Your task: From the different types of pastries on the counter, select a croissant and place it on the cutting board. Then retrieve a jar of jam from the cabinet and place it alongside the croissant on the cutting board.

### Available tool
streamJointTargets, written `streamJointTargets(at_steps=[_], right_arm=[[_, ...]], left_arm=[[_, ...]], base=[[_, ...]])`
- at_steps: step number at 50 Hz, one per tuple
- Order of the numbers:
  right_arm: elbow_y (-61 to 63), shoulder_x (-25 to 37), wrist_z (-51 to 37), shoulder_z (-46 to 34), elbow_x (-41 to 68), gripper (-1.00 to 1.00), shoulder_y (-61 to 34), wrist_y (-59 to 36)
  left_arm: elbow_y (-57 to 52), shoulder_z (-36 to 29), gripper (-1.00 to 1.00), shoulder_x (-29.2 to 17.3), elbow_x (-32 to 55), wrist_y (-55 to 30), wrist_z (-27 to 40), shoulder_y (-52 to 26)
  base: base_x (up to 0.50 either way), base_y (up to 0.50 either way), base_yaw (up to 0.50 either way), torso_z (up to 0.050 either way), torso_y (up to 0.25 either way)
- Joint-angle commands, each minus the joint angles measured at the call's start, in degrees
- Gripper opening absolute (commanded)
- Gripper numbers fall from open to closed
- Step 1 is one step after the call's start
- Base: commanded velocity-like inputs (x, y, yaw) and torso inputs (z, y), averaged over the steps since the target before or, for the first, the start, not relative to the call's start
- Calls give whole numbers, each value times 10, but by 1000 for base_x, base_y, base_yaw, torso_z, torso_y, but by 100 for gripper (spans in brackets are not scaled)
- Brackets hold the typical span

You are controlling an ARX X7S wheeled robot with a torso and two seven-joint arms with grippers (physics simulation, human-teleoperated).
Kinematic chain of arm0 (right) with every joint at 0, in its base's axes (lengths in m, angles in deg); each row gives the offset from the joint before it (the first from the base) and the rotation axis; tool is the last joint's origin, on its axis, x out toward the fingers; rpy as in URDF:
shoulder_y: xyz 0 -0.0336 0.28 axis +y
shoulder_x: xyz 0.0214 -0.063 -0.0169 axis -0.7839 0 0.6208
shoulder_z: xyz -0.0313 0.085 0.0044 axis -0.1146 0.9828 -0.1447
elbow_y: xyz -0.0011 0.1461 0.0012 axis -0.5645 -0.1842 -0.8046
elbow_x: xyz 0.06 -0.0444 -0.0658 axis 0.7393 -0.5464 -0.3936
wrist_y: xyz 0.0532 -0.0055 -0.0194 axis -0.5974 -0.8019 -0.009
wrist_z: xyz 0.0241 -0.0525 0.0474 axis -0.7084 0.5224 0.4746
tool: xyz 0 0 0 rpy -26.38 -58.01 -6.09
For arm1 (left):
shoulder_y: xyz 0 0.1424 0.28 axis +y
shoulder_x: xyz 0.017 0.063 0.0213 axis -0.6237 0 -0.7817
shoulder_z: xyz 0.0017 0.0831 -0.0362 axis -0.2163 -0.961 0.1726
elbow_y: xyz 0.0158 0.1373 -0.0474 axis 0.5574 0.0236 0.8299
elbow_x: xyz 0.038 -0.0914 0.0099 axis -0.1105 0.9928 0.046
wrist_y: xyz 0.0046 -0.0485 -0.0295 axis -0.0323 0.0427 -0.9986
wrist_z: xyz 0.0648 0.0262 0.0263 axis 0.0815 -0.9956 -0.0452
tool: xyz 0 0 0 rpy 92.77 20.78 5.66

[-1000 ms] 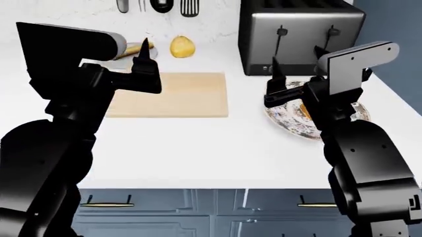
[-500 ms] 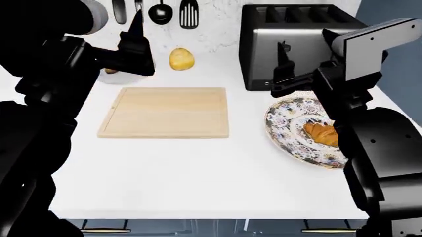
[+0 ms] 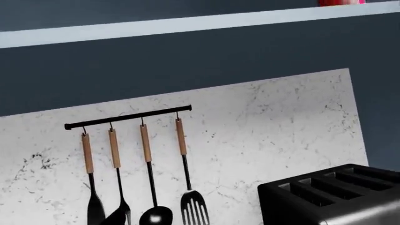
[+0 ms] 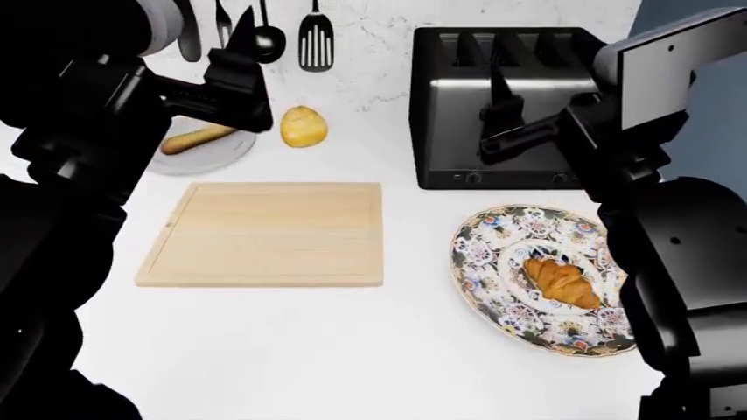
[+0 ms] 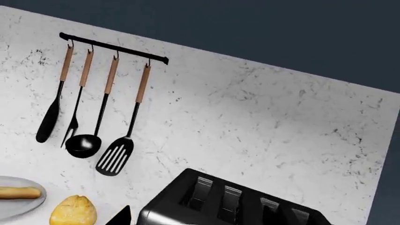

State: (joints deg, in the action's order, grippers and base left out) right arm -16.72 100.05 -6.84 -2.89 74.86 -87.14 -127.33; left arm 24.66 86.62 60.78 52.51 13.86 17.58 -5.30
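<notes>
Croissant (image 4: 561,282) rests on floral plate (image 4: 491,254); cutting board (image 4: 266,234) seemingly bare.

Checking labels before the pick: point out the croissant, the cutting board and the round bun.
croissant (image 4: 562,282), head view, middle of its ridged body.
cutting board (image 4: 271,234), head view, bare centre.
round bun (image 4: 303,126), head view, its top.

Both arms raised; left gripper (image 4: 240,52), right gripper (image 4: 505,92) empty.

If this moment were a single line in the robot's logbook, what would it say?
croissant: on floral plate, untouched | cutting board: bare | left gripper: raised, empty | right gripper: raised before toaster, empty | jam: unseen
</notes>
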Motion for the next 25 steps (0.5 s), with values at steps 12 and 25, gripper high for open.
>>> streamJointTargets(at_steps=[12,25], right_arm=[[14,5,7,1,12,100,-19,1],[17,7,3,3,15,100,-26,-4]], left_arm=[[-1,8,100,-11,11,-10,0,-21],[9,-4,100,-17,5,-14,14,-33]], base=[[213,0,0,50,33],[379,0,0,39,24]])
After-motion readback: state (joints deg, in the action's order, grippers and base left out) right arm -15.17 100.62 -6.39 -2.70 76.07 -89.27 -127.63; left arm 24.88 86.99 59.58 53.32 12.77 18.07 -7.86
